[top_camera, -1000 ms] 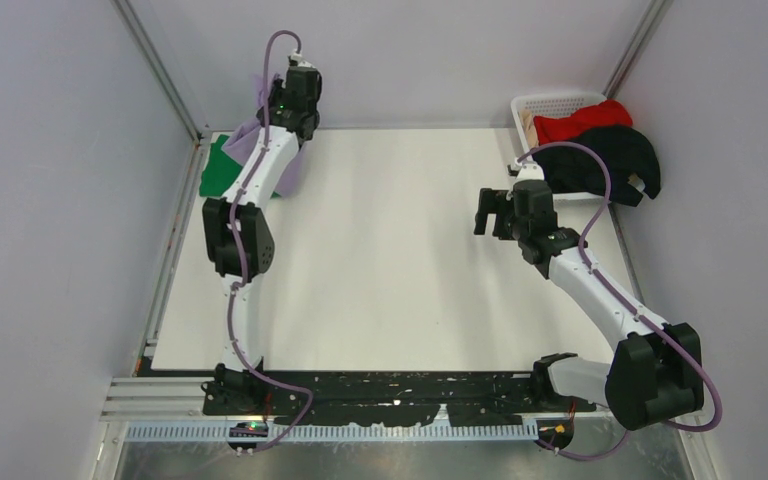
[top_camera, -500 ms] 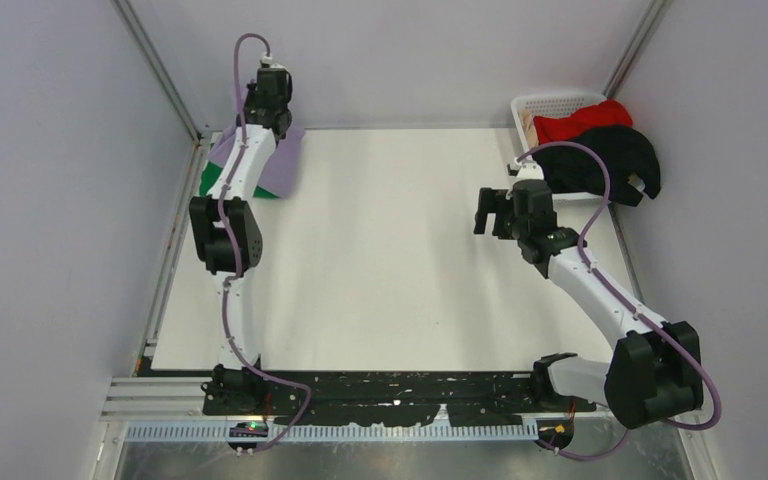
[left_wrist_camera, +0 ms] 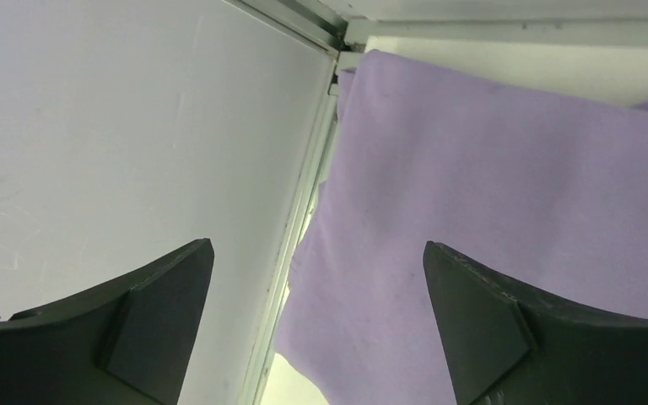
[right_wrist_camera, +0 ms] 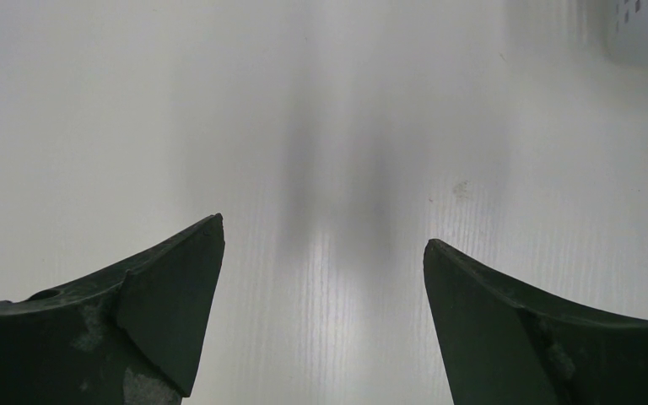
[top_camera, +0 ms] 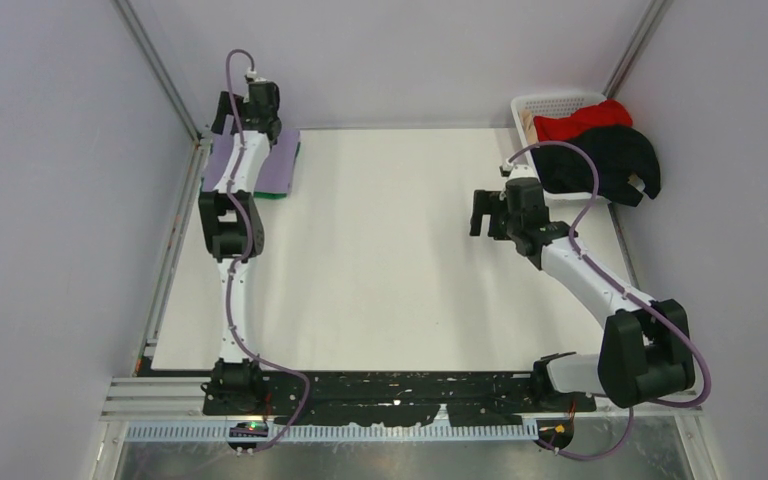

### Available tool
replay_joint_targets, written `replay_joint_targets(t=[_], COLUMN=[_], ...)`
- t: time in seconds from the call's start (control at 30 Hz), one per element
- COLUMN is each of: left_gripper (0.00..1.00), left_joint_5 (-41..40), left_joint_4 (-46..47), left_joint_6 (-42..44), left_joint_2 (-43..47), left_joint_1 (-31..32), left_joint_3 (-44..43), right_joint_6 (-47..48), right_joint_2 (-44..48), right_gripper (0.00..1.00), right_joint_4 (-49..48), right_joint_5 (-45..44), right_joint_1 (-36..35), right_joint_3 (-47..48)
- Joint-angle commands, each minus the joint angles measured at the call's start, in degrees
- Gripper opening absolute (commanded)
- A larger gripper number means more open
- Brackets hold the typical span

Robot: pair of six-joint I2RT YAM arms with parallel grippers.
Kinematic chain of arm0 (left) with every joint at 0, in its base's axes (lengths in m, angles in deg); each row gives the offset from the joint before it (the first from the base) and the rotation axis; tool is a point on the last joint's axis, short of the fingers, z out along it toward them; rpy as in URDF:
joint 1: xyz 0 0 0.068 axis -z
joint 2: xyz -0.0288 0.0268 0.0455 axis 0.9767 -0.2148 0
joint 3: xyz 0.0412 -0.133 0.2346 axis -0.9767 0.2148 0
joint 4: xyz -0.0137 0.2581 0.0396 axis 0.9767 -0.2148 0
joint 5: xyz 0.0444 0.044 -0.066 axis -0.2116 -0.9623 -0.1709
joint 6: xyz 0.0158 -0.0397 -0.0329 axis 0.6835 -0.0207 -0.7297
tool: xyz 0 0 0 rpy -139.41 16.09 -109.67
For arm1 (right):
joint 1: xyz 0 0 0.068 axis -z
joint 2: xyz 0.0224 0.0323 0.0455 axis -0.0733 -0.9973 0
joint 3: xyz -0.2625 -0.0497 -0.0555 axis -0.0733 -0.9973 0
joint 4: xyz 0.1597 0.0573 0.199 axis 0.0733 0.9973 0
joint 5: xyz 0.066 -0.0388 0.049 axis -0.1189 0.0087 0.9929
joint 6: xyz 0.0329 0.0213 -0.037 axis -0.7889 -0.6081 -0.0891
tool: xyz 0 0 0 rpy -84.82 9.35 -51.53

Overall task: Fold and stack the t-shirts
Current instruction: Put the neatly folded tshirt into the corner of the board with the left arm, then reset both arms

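Observation:
A lavender t-shirt [top_camera: 272,165] lies folded flat in the table's far left corner, on top of a green t-shirt [top_camera: 282,196] of which only a thin edge shows. My left gripper [top_camera: 232,122] hovers over the lavender shirt's back left corner, by the wall. In the left wrist view this gripper [left_wrist_camera: 317,245] is open, with lavender fabric [left_wrist_camera: 489,186] below and nothing between the fingers. A red t-shirt [top_camera: 585,120] and a black t-shirt [top_camera: 610,155] sit heaped in and over the basket. My right gripper [top_camera: 480,212] [right_wrist_camera: 324,229] is open above bare table.
A white lattice basket [top_camera: 550,103] stands at the far right corner. Grey walls with metal frame posts [top_camera: 160,70] close in the left, back and right sides. The left wall and its rail [left_wrist_camera: 304,194] run right beside my left gripper.
My left gripper has opened and let go of the lavender shirt, which now lies flat over the green one. The left arm swung toward the back left corner. The right arm barely shifted.

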Motion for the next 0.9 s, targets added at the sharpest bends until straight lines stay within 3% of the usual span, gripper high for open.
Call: replay_joint_targets(t=[0.0, 0.27, 0.37, 0.43, 0.5, 0.6, 0.7, 0.87], left_gripper=[1.0, 1.0, 1.0, 0.99, 0.99, 1.0, 1.0, 0.99], left_joint_5=[-0.8, 17.9, 26.9, 30.5, 29.8, 27.1, 21.7, 22.6], left_joint_4=[1.5, -10.0, -8.3, -2.8, 4.8, 9.2, 9.1, 7.8], left_joint_6=[-8.1, -32.6, -40.3, -43.5, -45.9, -48.3, -50.0, -50.8], left_joint_2=[7.8, 31.9, 43.3, 52.3, 60.8, 72.5, 81.4, 94.1], left_joint_1=[-0.3, 0.0, 0.9, 2.4, 5.0, 9.5, 14.5, 18.2], left_joint_3=[-2.6, 12.7, 27.6, 42.3, 59.5, 75.6, 87.8, 100.8], right_joint_6=[-1.9, -5.5, -8.2, -8.5, -8.0, -7.3, -7.6, -9.0], right_joint_2=[2.0, 10.9, 13.9, 15.1, 16.2, 17.7, 19.3, 21.5], right_gripper=[0.95, 0.95, 0.95, 0.95, 0.95, 0.95, 0.95, 0.95], right_joint_4=[-2.1, -0.6, 0.5, 0.4, 0.4, 0.6, 0.3, -3.1], right_joint_5=[1.2, -3.0, -2.4, 0.4, 0.8, -1.8, -5.0, -5.6], right_joint_1=[0.3, 1.0, 4.1, 6.6, 8.3, 9.0, 9.2, 9.2], right_joint_3=[2.2, -2.4, -3.9, -5.0, -5.8, -7.1, -9.2, -14.6])
